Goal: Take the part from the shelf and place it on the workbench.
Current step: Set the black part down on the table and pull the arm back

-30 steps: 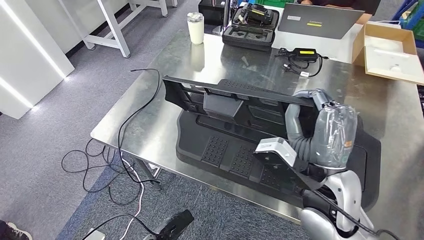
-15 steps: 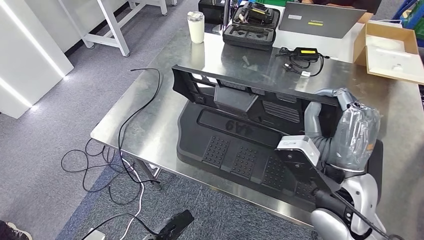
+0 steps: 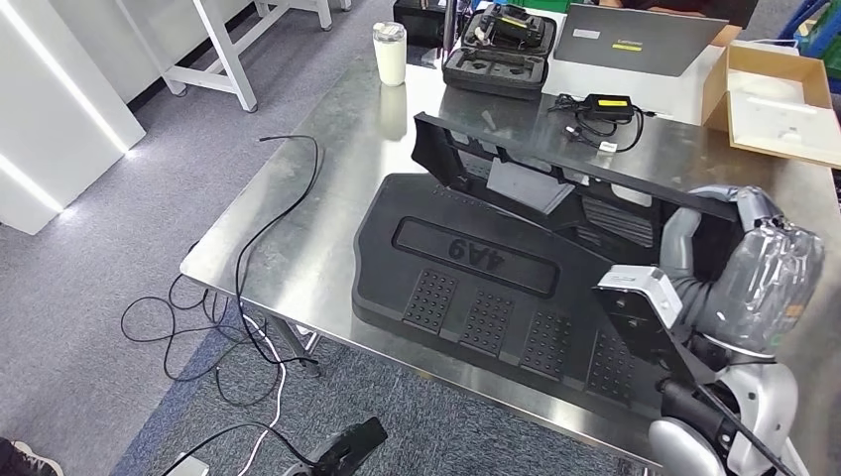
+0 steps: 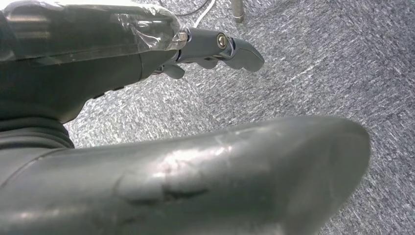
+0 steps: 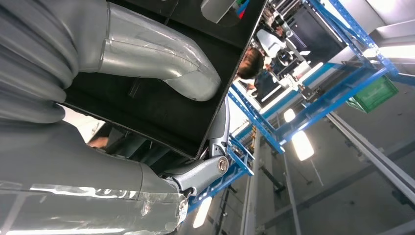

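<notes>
cup (image 3: pixel 389 54), case (image 3: pixel 499 56) and charger (image 3: pixel 604 107) stand behind held part (image 3: pixel 555 183).

A workshop or lab: steel-topped desk (image 3: pixel 327 213) on grey carpet, blue metal shelving (image 5: pixel 313 93) beyond it, open black equipment case (image 3: pixel 496 59) at its far edge.

Brushed, dully reflective metal for the workbench (image 3: pixel 298 248), matt black moulded plastic with studded patches for the part (image 3: pixel 476 288), plain brown cardboard for the box (image 3: pixel 769 94), rough grey carpet on the floor (image 3: pixel 99 258), crinkled clear film over the right hand (image 3: pixel 754 273).
</notes>
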`<state>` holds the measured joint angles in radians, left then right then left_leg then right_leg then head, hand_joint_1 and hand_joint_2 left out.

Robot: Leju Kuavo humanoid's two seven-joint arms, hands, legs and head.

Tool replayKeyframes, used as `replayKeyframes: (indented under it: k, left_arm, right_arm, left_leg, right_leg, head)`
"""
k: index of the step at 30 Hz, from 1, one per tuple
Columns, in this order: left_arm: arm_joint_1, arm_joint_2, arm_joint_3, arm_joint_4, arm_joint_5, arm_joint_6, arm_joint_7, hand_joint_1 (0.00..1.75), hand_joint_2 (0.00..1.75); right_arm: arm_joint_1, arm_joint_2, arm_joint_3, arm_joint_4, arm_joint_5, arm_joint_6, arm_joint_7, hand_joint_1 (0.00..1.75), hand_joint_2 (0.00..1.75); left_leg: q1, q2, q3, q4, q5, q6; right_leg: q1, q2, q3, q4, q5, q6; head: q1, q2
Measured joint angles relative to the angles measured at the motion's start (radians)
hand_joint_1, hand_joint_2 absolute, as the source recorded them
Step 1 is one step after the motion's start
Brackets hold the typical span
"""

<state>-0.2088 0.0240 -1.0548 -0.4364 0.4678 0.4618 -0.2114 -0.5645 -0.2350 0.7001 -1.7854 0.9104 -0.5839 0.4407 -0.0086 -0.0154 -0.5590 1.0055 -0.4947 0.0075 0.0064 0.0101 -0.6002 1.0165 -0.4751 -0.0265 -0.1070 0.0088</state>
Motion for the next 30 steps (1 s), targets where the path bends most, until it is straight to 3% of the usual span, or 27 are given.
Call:
replayKeyframes:
  k: [9,14,22,25,30]
  left_arm:
    - [-0.002,0.000,0.000,0.000,-0.015,0.003,0.002,0.00,0.00]
    - [-0.002,0.000,0.000,0.000,-0.015,0.005,0.002,0.00,0.00]
    - [0.000,0.000,0.000,0.000,-0.015,0.006,0.007,0.00,0.00]
    - [0.000,0.000,0.000,0.000,-0.015,0.007,0.014,0.00,0.00]
    - [0.000,-0.001,0.000,0.000,-0.015,0.009,0.022,0.00,0.00]
  right_arm:
    - [0.016,-0.010,-0.003,0.058,-0.034,-0.086,-0.121,1.71,1.75]
    - [0.022,-0.004,-0.008,0.099,-0.043,-0.100,-0.148,1.75,1.75]
    - [0.054,0.046,-0.042,0.142,0.077,-0.107,-0.216,1.75,1.75]
    - [0.064,0.071,-0.054,0.151,0.193,-0.108,-0.204,1.75,1.75]
    - [0.058,0.105,-0.062,0.176,0.323,-0.108,-0.114,1.75,1.75]
  left_leg:
    - [0.000,0.000,0.000,0.000,0.000,0.000]
    - [0.000,0.000,0.000,0.000,0.000,0.000]
    - [0.000,0.000,0.000,-0.001,0.000,0.000]
    - [0.000,0.000,0.000,-0.001,0.000,0.000]
    - [0.000,-0.001,0.001,-0.001,0.000,0.000]
  right_leg:
    - [0.000,0.000,0.000,0.000,0.000,0.000]
    - [0.000,0.000,0.000,0.000,0.000,0.000]
    - [0.000,0.000,0.001,0.000,0.000,0.000]
    - [0.000,0.000,0.001,0.000,0.000,0.000]
    - [0.000,-0.001,0.002,0.000,0.000,0.000]
  head:
    - [0.000,0.000]
    - [0.000,0.000]
    - [0.000,0.000]
    - [0.000,0.000]
    - [0.000,0.000]
